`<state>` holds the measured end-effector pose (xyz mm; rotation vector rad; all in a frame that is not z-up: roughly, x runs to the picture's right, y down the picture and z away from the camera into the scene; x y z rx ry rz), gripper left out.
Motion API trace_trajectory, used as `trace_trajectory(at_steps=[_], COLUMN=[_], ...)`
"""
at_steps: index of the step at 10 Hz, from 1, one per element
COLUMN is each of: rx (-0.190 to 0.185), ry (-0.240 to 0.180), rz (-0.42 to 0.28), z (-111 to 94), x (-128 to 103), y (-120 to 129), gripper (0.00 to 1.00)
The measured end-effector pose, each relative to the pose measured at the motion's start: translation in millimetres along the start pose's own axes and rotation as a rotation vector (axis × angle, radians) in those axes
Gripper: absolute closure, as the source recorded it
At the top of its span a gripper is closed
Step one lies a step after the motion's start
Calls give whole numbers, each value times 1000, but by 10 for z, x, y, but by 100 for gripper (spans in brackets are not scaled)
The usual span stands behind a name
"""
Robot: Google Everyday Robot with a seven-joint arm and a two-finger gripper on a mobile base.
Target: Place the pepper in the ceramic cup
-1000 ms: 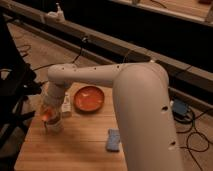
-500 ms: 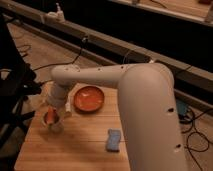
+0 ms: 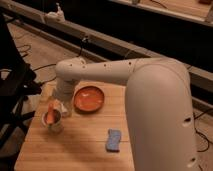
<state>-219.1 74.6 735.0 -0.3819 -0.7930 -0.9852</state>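
Note:
The ceramic cup is small and pale, standing near the left edge of the wooden table. The orange pepper stands in it, its upper part sticking out above the rim. My gripper hangs at the end of the white arm, just above and right of the cup, close to the pepper's top. I cannot tell whether it touches the pepper.
A round orange plate lies right of the cup. A blue sponge lies nearer the front. A small white bottle stands on the far ledge. A dark chair is left of the table.
The gripper has risen a little and shifted right from the cup's mouth. The pepper stays in the cup.

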Motion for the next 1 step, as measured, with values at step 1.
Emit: trace_trajectory(at_steps=[1], rx=[-9], ry=[43], rz=[25], z=[-100], x=[103], y=[87], gripper=[30])
